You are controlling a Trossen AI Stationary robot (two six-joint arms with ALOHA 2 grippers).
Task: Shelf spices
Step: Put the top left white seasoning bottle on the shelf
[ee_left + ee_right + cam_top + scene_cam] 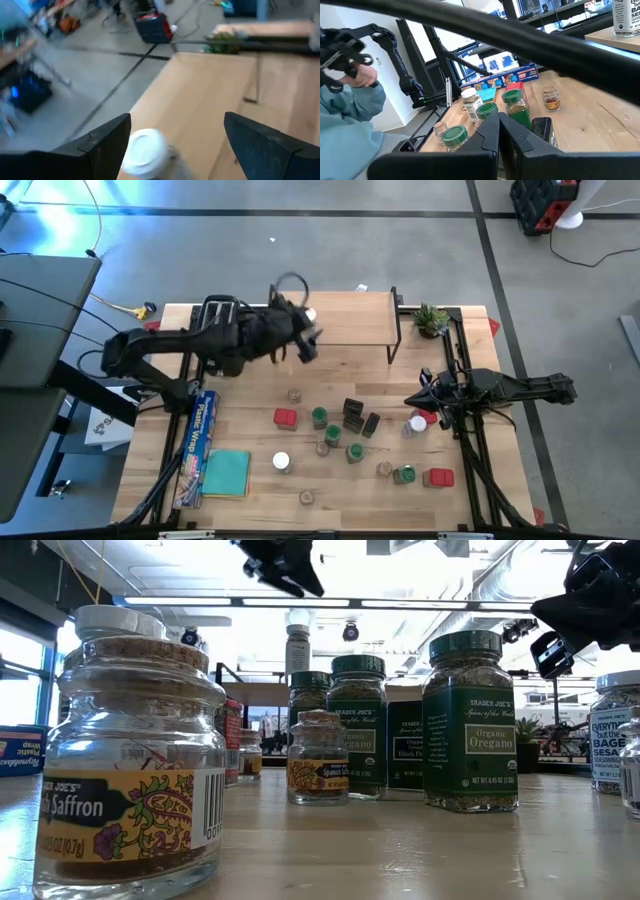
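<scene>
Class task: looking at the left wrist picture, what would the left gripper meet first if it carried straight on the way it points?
Probably the white-lidded jar standing on the shelf, between the open left gripper fingers; depth is unclear.

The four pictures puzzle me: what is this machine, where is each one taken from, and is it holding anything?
Two dark robot arms work at a wooden table. One camera looks straight down, one sits at tabletop height among the spice jars, and one rides on each wrist. The left pincer is open over the wooden shelf, just above a white-lidded jar standing there; it grips nothing. The right pincer waits shut and empty at the table's right. Jars, red tins, a blue foil box and a teal cloth lie scattered.
</scene>
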